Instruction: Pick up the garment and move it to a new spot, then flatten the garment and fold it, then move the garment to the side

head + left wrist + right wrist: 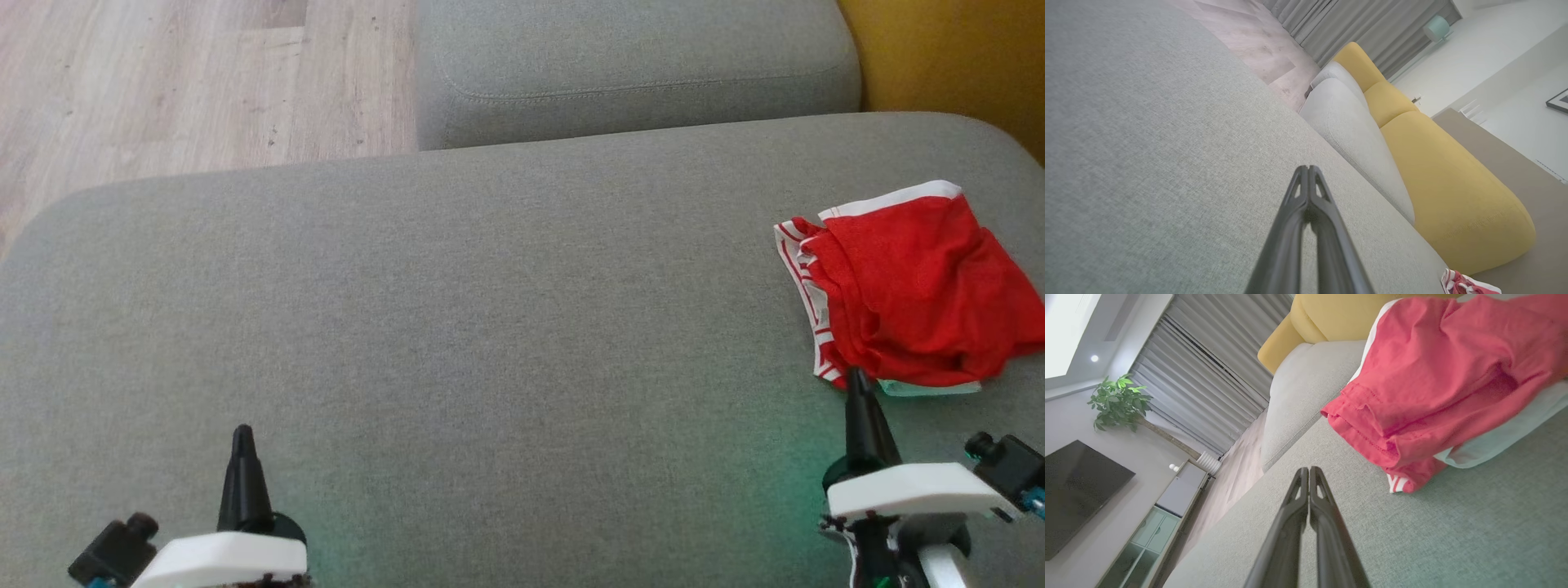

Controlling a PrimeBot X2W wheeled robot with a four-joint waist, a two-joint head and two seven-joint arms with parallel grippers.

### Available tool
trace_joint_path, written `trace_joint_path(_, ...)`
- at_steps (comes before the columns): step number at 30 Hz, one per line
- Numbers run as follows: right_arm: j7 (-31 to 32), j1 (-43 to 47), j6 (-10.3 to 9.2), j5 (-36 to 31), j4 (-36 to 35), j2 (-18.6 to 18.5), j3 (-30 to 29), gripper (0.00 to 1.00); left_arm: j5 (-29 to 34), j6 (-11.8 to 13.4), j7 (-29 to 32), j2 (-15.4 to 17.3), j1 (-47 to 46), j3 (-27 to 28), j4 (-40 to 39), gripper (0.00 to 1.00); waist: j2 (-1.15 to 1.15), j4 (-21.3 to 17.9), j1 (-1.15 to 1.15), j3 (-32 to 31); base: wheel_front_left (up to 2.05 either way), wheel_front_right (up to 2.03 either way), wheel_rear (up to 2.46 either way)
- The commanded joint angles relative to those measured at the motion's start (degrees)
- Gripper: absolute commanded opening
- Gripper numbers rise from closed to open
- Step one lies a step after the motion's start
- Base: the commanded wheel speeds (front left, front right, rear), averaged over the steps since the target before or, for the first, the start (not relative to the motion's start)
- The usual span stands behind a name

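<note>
While left claw (1308,168) and right claw (1309,469) are clenched empty, the right wrist view reveals garment (1433,375) stitching.

You have nothing to read here. The red shorts (922,286) carry only plain white stripes, the grey sofa seat (490,310) is unmarked fabric, and the framed picture (1559,100) is too small to make out.

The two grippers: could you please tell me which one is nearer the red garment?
The right gripper: its closed fingertips sit right by the near edge of the red garment, while the left gripper is far off over bare grey cushion.
</note>
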Motion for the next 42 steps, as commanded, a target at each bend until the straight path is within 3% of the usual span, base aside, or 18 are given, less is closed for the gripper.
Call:
trace_joint_path(1,0.3,-2.8,0.21,1.7,-2.2,-1.0,0.1,0.00,-1.4,-0.6,0.5,0.4,-3.3,1.8,-1.5,0.00,0.00,0.0,0.00,0.0,0.00,0.00,0.00)
trace_joint_path(42,6.8,-4.3,0.35,28.0,-3.4,-1.1,-3.9,0.00,-24.9,-1.0,7.3,0.5,-6.4,6.2,-1.0,0.00,0.00,0.2,0.00,0.4,0.00,0.00,0.00)
